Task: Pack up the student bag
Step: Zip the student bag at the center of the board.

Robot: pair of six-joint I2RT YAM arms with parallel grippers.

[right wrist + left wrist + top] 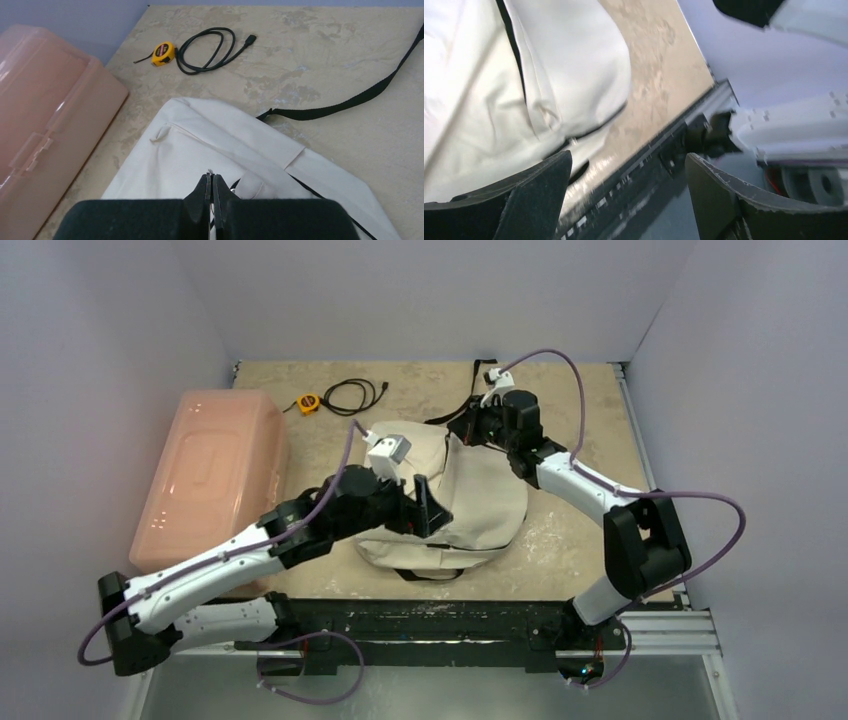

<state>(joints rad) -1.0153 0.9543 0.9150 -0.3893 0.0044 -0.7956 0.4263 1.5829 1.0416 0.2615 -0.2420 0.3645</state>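
Note:
The student bag [480, 495], a cream canvas backpack with black trim, lies flat in the middle of the table. My left gripper [428, 505] hovers over its near left part, open and empty. In the left wrist view the bag [484, 75] lies to the left of the open gripper [628, 162]. My right gripper [468, 430] is at the bag's far end. In the right wrist view it [210, 175] is shut over the bag [200, 145], pinching a thin frayed cord at the black zipper.
A large pink plastic bin [210, 475] stands left of the bag, also in the right wrist view [45, 110]. A yellow tape measure [309, 403] and a coiled black cable [357, 393] lie at the back. A black strap [350, 102] trails over the table. The black front rail [659, 150] runs along the near edge.

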